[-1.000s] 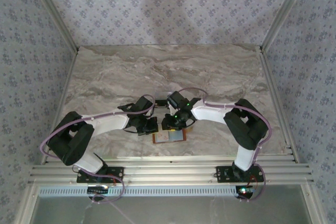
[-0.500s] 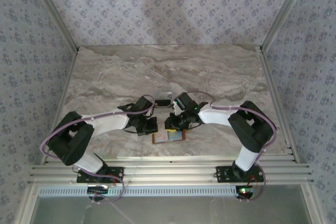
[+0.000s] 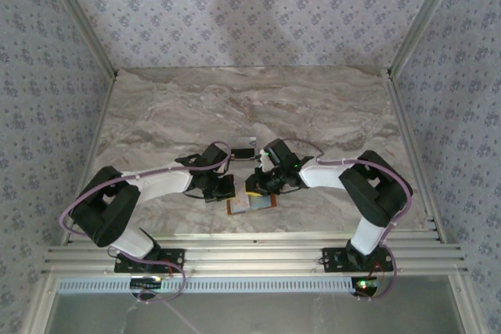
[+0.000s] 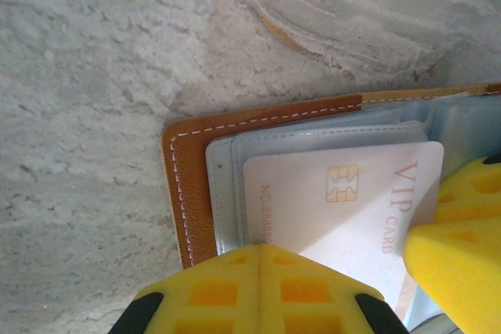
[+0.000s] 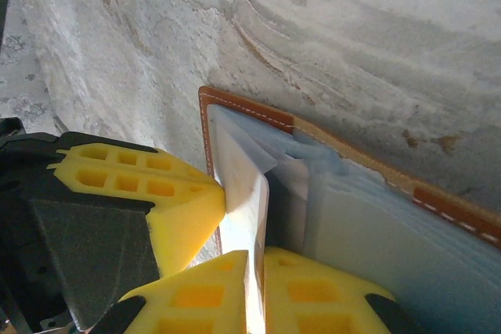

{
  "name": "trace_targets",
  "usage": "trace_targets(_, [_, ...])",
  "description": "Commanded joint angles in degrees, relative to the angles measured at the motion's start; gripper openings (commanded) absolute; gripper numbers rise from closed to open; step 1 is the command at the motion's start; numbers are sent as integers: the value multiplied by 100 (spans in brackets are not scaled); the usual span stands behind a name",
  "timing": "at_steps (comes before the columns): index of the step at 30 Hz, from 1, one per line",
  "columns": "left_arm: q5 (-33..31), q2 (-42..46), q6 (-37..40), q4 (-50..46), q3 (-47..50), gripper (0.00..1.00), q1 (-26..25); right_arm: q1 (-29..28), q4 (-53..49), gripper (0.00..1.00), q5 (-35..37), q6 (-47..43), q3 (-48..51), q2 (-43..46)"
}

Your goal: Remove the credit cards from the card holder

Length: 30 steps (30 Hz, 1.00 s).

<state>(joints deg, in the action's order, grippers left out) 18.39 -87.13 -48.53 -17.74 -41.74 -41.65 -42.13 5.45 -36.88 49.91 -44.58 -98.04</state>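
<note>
Marble table [image 3: 313,107] is carrying the open brown wallet [image 4: 184,185], which is lying right under both grippers. The left gripper [image 4: 260,260] is bearing on the wallet with jaws clenched and empty. The right gripper [image 5: 257,265], just beside it, has its parted jaws around the edge of a white card [image 4: 337,201] poking from the wallet's grey-blue pocket.

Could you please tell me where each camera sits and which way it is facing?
Top external: above and behind the arms, looking down on the table; both arms show.
Left wrist: close above the card holder, facing down; left gripper at the bottom.
Right wrist: low over the card holder, right gripper with its parted jaws around the whitish card.
Shared: both wrist views show the card holder and whitish card.
</note>
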Motion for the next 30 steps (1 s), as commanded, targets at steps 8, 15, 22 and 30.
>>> trace_targets(8, [-112, -230, -26, -195, 80, 0, -46, 130, 507, 14, -372, 168, 230, 294])
trace_targets(15, [-117, -244, -18, -234, 35, 0, -53, 157, 541, 15, -417, 194, 265, 337])
trace_targets(22, [-135, -254, -14, -283, 19, 0, -49, 206, 580, 12, -415, 204, 360, 425])
trace_targets(30, [-143, -228, -25, -336, -18, 0, -58, 241, 631, 10, -468, 201, 389, 456])
